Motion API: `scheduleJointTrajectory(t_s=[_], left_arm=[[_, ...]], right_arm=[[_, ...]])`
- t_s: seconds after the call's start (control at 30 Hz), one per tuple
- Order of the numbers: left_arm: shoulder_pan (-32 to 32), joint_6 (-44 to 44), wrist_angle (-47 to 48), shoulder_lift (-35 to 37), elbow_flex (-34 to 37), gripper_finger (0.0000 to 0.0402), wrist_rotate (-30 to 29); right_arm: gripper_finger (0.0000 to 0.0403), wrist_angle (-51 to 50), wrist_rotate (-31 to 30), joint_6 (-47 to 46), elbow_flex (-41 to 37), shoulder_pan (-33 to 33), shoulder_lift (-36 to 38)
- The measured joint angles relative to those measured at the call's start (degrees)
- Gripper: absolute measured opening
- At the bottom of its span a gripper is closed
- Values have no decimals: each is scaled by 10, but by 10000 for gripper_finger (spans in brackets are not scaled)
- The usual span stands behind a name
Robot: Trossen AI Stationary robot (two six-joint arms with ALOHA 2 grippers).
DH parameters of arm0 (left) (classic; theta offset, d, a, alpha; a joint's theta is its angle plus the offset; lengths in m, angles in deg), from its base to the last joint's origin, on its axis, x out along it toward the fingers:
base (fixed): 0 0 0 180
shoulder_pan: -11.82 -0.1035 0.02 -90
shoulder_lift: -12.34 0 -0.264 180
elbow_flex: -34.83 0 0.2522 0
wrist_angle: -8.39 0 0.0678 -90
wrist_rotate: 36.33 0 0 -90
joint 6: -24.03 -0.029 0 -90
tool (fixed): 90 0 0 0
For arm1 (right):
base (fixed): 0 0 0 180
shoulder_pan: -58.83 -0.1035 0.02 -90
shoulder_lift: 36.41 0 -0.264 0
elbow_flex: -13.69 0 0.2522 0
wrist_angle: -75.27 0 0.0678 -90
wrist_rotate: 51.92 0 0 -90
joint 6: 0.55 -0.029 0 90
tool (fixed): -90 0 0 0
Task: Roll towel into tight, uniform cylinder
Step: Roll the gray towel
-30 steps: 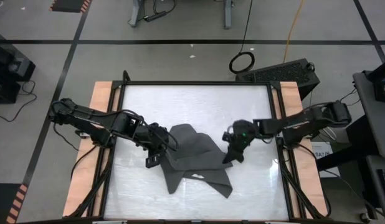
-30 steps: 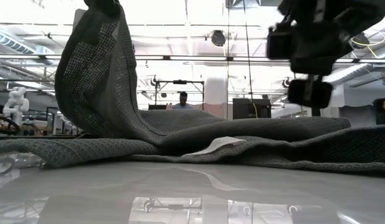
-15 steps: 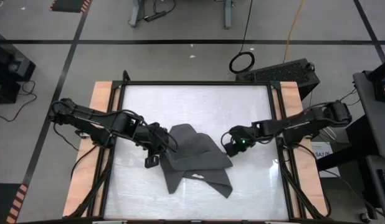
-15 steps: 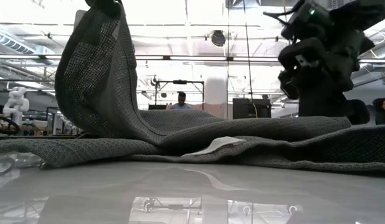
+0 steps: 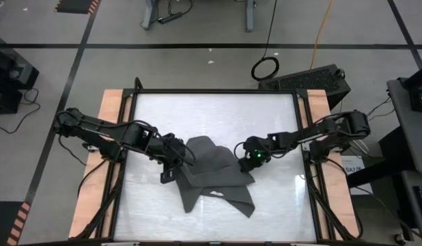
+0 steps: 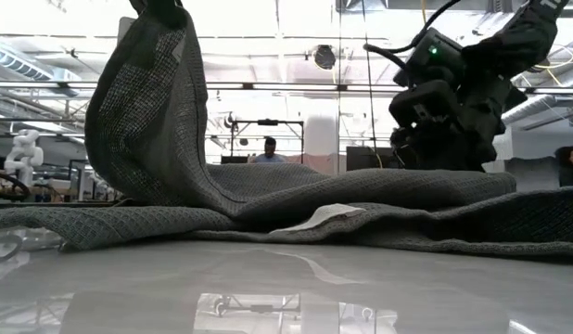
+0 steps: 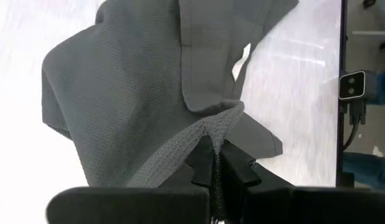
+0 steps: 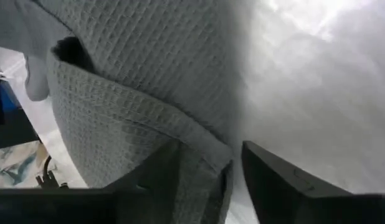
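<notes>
- While the towel (image 5: 214, 171) lies crumpled and partly folded on the white table (image 5: 211, 109), the left gripper (image 5: 175, 164) has its fingers together, pinching a fold of the cloth's edge; the left wrist view shows the waffle weave squeezed between the two dark fingers (image 7: 202, 163).
- From that pinch the cloth hangs down as a raised flap, seen in the low view as a tall sheet of fabric (image 6: 147, 121) that drops to the rest of the towel lying on the table.
- At the towel's opposite edge, the right gripper (image 5: 250, 158) sits low with its fingers (image 8: 276, 180) apart; a folded hem of the cloth lies in the gap between them, not squeezed.
- A small white tag (image 6: 319, 217) rests on the flat part of the towel, well apart from both pairs of fingers.
</notes>
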Motion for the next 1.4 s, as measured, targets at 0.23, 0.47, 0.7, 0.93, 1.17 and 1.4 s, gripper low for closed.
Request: scheduleJointTrajectory(t_s=[0.23, 0.47, 0.7, 0.93, 1.17, 1.4], left_arm=[[0, 15, 1, 0, 0, 11, -6], [-3, 10, 1, 0, 0, 11, -14], [-3, 11, 1, 0, 0, 11, -28], [-2, 14, 2, 0, 0, 11, -64], [-2, 19, 0, -7, 0, 11, -83], [-2, 29, 0, -27, 0, 11, -83]], right_arm=[[12, 13, -6, 13, 0, -1, 20], [5, 0, -5, 15, 0, -1, 70], [5, -32, -13, 36, 0, -1, 147], [4, -37, -30, 181, 0, -53, 163], [23, -37, -46, 241, 0, -111, 151], [114, -31, -62, 265, 0, -123, 154]])
